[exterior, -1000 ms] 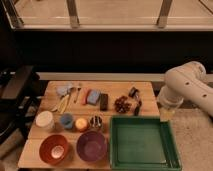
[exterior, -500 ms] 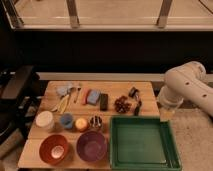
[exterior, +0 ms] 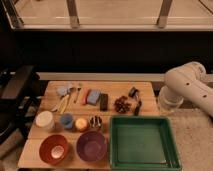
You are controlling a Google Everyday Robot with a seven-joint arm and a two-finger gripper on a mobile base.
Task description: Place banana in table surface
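Lying on the table (exterior: pixel 150 91) near its far left corner, the banana (exterior: pixel 63 103) rests flat on the wood, just beside a small grey-blue object (exterior: pixel 62 90) and apart from the blue sponge (exterior: pixel 93 97). The gripper (exterior: pixel 168 103) hangs at the end of the white arm (exterior: pixel 192 89), just off the right edge near the far right corner; whether it is apart or together cannot be told. Bare wood lies open along the far edge and at the far right corner. The green tray (exterior: pixel 142 142) fills the near right corner, and an orange bowl (exterior: pixel 54 148) and a purple bowl (exterior: pixel 91 146) line the near edge. Compared with half a second earlier, the arm, the banana and everything else on the table sit unchanged.
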